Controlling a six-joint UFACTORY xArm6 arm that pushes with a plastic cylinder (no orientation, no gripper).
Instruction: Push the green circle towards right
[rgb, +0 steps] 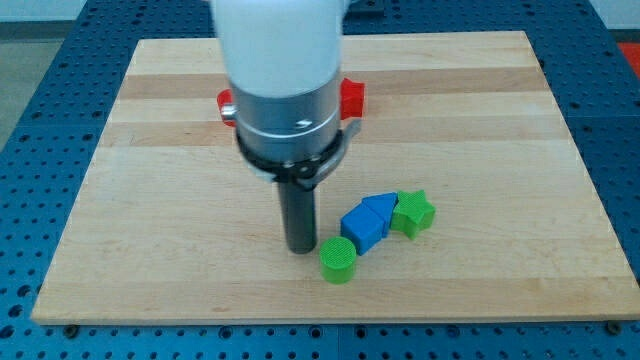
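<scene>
The rod's tip (300, 249) is planted on the wooden board (500, 120), and just to its right and a touch lower in the view sits the green circle (338, 260), a short ribbed cylinder near the board's bottom edge. Tip and circle look very close, perhaps touching; the gap cannot be made out. There are no jaws here to spread or close, just a bare rod for shoving. The circle looks like a light, rigid plastic piece that should slide easily on smooth wood, though its round wall could let it roll off an off-centre push, so contact wants to land square on its left side. Just up and right of it sits a blue cube (362, 229), then a blue wedge-like block (381, 208) and a green star (413, 213), crowding the rightward path. Two red blocks (351, 97) peek out behind the arm, shapes hidden.
</scene>
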